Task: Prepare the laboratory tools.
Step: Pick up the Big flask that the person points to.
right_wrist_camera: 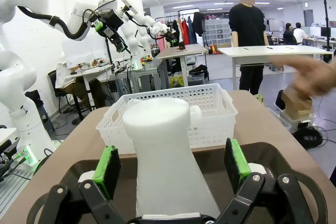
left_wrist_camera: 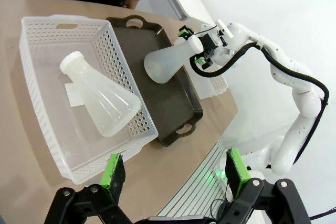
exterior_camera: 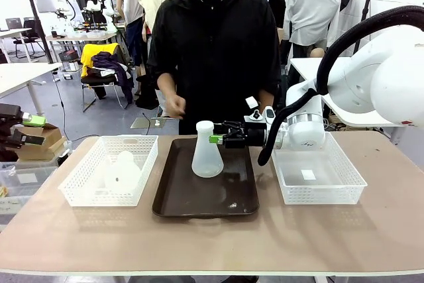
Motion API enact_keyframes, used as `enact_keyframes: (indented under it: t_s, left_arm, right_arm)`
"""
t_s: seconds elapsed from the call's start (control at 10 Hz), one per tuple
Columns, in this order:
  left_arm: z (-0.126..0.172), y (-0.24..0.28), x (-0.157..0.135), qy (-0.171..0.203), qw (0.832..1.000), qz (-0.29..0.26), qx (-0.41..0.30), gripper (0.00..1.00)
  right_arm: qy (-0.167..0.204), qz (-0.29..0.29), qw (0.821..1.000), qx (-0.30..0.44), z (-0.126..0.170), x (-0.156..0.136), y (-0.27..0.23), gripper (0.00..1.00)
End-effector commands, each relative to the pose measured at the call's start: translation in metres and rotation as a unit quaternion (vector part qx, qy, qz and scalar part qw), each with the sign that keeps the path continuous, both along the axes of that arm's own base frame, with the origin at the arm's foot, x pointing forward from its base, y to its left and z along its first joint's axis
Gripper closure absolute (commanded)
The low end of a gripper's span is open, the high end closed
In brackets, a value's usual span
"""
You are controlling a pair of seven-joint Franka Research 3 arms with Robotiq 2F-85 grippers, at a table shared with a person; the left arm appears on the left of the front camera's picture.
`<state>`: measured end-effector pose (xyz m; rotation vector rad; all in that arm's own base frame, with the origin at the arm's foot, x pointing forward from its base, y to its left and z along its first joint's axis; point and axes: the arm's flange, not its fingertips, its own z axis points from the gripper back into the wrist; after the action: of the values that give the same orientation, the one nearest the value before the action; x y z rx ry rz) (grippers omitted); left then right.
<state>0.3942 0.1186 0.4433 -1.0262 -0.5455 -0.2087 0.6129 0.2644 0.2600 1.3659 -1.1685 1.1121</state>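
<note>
One frosted-white conical flask stands upright on the dark brown tray. My right gripper reaches in from the right at neck height, open, one finger on each side of the neck. In the right wrist view the flask sits between the green pads with a gap on both sides. A second flask lies on its side in the left white basket. My left gripper hovers open high to the left of that flask, with nothing between its fingers; it sits at the far left edge.
An empty white basket with a small label stands right of the tray. A person in black stands at the far side, one hand held above the table's far edge. The front strip of the table is bare.
</note>
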Motion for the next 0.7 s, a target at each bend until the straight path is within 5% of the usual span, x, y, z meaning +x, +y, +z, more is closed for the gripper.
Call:
enact_keyframes:
  t_s: [0.0, 0.6]
  left_arm:
    - [0.000, 0.001, -0.002, -0.006, 1.000, -0.005, -0.001, 0.00]
    - [0.000, 0.001, -0.002, -0.006, 1.000, -0.005, -0.001, 0.00]
  right_arm:
    - [-0.001, 0.001, 1.000, 0.001, 0.000, -0.001, 0.001, 0.00]
    - [-0.091, -0.083, 0.986, -0.112, 0.076, -0.031, -0.126, 0.00]
